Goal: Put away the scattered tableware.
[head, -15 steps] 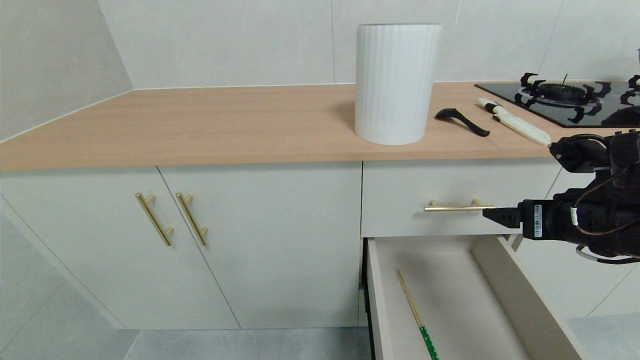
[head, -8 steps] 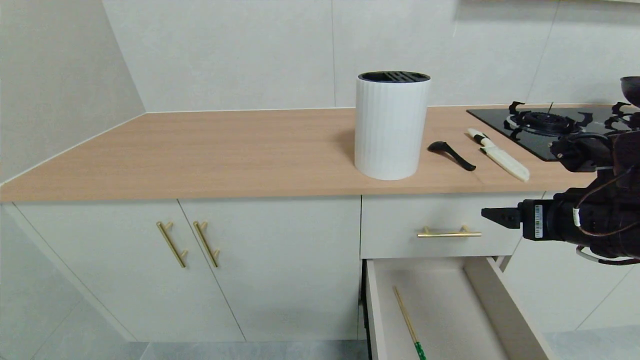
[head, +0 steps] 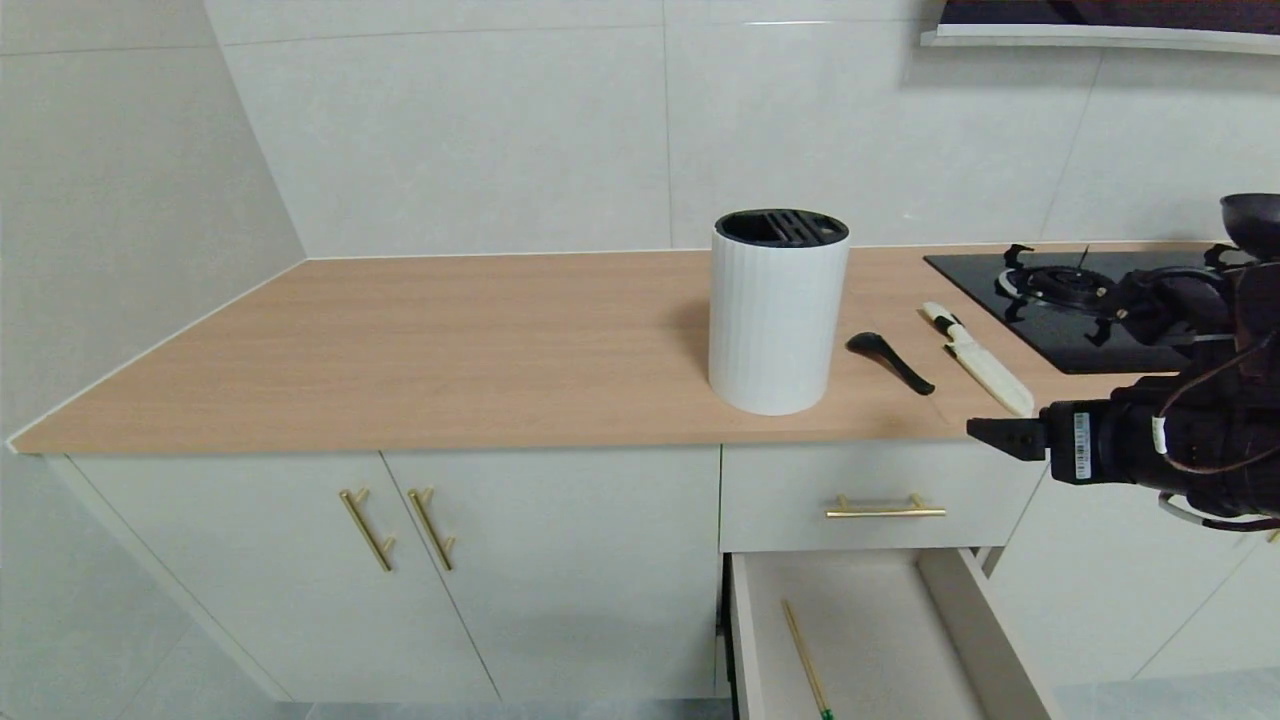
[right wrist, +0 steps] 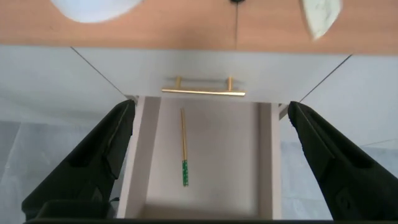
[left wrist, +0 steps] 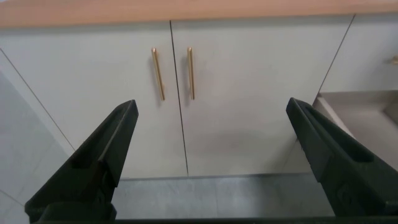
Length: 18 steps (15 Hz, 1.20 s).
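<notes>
The black spoon [head: 888, 360] lies flat on the wood-grain countertop [head: 450, 350], its long axis slanting: the rounded bowl points toward the wall, the slim handle toward the counter's front edge. Just beside it, toward the hob [head: 1060, 310], the cream-white knife [head: 980, 362] lies on nearly the same slant, one end toward the wall, the other close to the front edge. A tall white ribbed cylinder, the holder [head: 775, 320], stands upright on the spoon's other side, with a black slotted top. Below, the upper drawer [head: 780, 495] is closed behind a brass bar handle [head: 885, 511]. The lower drawer [head: 742, 640] is pulled out, and in it lie thin wooden chopsticks [head: 800, 648], lengthwise front to back, with the green end toward the drawer's front. The right gripper [head: 992, 438], matte black, hangs level in front of the counter edge, near the knife and pointing toward the robot's left.

In the left wrist view, the left gripper [left wrist: 211, 106] faces two plain cabinet doors with upright brass handles [left wrist: 174, 73]. Its wedge-shaped fingers [left wrist: 99, 168] are spread wide and hold nothing.

In the right wrist view, the right gripper's fingers [right wrist: 102, 168] are also spread wide, with nothing between them. They frame the open drawer, where the chopsticks run straight along its length.
</notes>
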Tool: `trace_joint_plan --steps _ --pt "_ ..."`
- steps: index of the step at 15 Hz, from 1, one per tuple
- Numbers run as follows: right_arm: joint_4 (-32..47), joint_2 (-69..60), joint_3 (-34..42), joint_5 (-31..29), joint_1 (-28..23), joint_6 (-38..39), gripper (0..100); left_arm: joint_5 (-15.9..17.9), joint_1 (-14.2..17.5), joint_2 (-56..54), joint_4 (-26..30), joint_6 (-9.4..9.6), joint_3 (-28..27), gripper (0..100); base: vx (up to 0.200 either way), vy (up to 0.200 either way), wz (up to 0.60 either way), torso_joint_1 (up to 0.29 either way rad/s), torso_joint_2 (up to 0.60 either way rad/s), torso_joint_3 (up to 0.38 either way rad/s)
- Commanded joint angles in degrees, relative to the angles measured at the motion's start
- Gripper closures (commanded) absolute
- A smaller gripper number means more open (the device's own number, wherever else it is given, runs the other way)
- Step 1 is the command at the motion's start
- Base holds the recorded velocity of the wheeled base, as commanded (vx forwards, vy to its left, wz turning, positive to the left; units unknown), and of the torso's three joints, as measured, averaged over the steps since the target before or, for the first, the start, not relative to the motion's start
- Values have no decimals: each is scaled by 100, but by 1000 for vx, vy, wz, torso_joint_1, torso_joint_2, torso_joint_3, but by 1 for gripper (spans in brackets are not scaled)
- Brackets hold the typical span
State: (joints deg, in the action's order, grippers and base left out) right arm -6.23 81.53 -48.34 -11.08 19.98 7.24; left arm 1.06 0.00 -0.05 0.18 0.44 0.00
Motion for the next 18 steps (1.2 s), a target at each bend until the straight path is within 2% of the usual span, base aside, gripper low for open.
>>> trace_joint_plan --steps 1,4,6,7,8,10,12,18 --pt "-27 -6 -27 9 -56 -83 0 -1 0 5 -1 0 0 0 0 0 0 76 -159 -100" --pt "-792 478 -651 256 -442 -434 0 -1 0 5 -1 0 0 0 0 0 0 15 -27 -20" --pt "-845 917 -1495 1099 -750 -627 0 -1 0 5 -1 0 0 0 0 0 0 0 0 0" --pt "-845 944 -1547 1152 -768 -636 0 -1 0 5 -1 0 0 0 0 0 0 0 0 0" --pt "-889 1392 -2057 1548 -943 -724 0 -1 0 5 -1 0 0 0 0 0 0 0 0 0" --pt "-950 1884 -2136 1750 -1014 -777 0 -1 0 5 -1 -9 0 0 0 0 0 0 0 0" --pt "-1513 2640 -2154 1855 -1066 -970 0 -1 0 5 -1 0 0 0 0 0 0 0 0 0" --pt "-1627 3501 -2417 1864 -1110 -1084 0 8 0 5 -1 0 0 0 0 0 0 0 0 0"
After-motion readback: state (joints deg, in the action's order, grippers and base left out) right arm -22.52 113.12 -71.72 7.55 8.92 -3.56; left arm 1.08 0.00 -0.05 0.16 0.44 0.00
